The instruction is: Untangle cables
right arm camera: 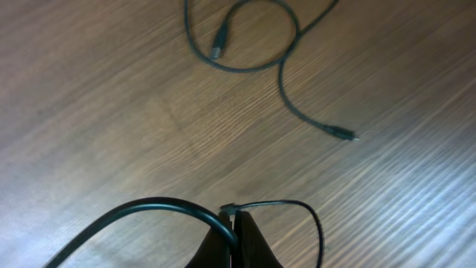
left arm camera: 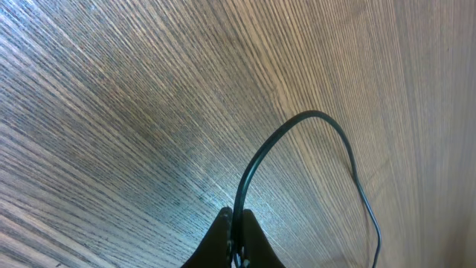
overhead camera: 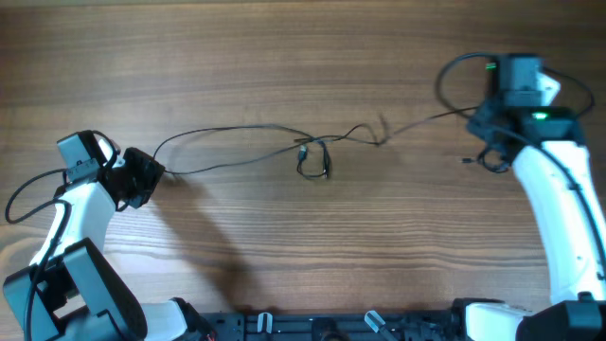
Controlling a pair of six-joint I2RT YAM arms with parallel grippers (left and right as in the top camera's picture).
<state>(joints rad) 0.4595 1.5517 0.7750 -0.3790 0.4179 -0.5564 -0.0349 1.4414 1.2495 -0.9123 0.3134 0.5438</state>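
The cables [overhead camera: 303, 145] lie on the table [overhead camera: 284, 57], knotted near its middle.

Table [overhead camera: 284, 66]: brown wood-grain top, fills all three views. From overhead the grain runs left to right, fine and close-set, with darker streaks. Left wrist view: strong pale glare across the middle, grain lines fanning outward. Right wrist view: warmer brown, dull sheen at lower right. Black rail [overhead camera: 322, 327] with small clips along the near edge.

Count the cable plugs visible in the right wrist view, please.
2. One plug lies within the cable loop at the top; a smaller plug ends that cable at the right. Another may hide in the shut right gripper.
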